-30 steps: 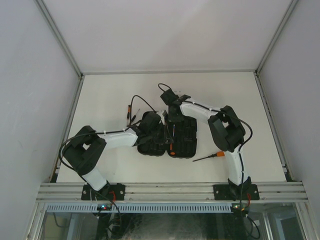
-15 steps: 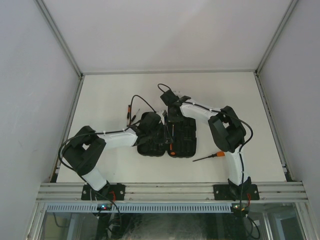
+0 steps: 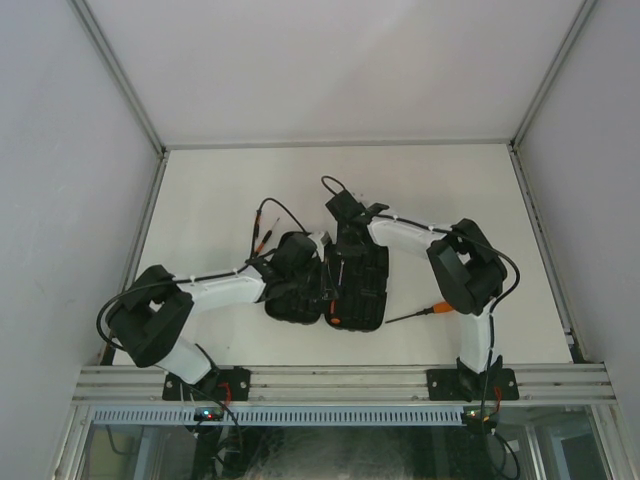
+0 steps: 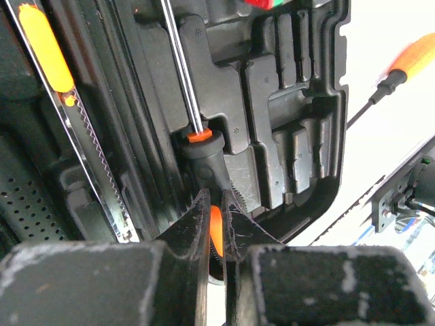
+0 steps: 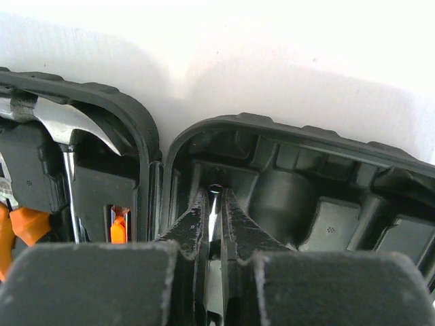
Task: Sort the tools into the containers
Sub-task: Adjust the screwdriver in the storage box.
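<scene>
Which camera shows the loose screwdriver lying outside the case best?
Top external: the whole screwdriver lies on the table right of the case. Left wrist catches only its orange handle and part of the shaft; right wrist misses it.

The white table (image 3: 200,200) carries an open black tool case (image 3: 370,290), lying flat near the table's middle. An orange-handled screwdriver (image 3: 420,314) lies on the bare surface just right of the case. Beyond the case's left half lie thin tools (image 3: 262,238) with orange parts.
</scene>
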